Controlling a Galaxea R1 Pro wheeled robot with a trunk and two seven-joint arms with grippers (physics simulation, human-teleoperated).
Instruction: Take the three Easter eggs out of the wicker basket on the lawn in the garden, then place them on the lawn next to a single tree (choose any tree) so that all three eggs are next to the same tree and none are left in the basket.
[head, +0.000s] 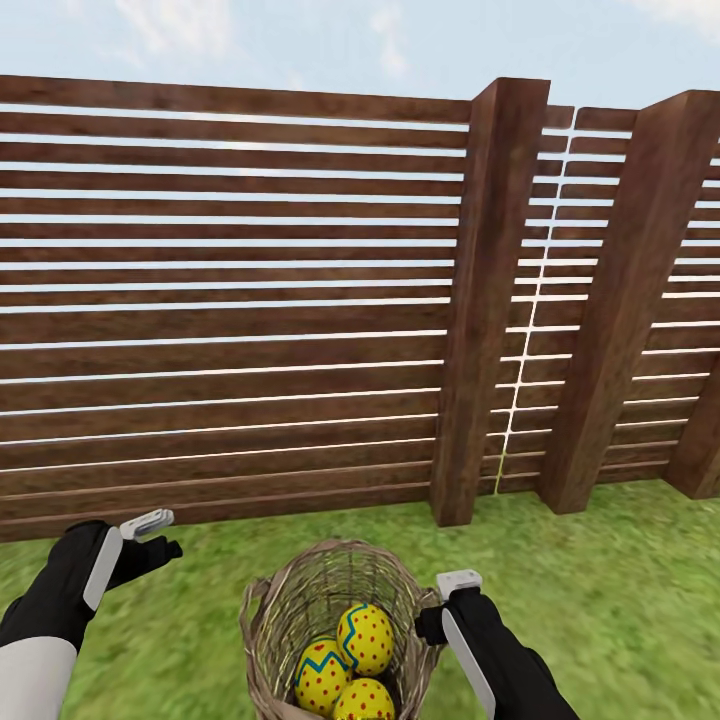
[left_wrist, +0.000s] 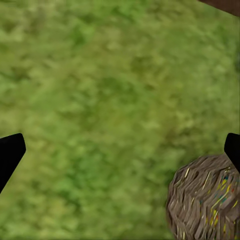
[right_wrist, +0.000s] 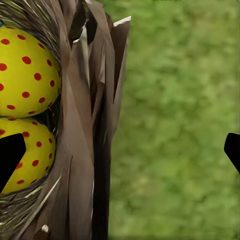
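Observation:
The wicker basket (head: 300, 600) stands on the lawn (head: 620, 590) at the bottom middle of the head view. Three yellow Easter eggs lie in it: a red-dotted egg (head: 365, 638), an egg with a blue zigzag band (head: 320, 678) and another red-dotted egg (head: 363, 702). My right gripper (head: 445, 603) is open at the basket's right rim. In the right wrist view the open right gripper (right_wrist: 120, 152) straddles the basket wall (right_wrist: 85, 150), one fingertip (right_wrist: 10, 155) over the two dotted eggs (right_wrist: 25, 70). My left gripper (head: 152, 537) hangs open over grass, left of the basket (left_wrist: 205, 200).
A dark brown fence of horizontal slats (head: 220, 320) with thick posts (head: 490, 300) runs close behind the basket. Grass stretches to the right of the basket and under my left arm. No tree appears in these views.

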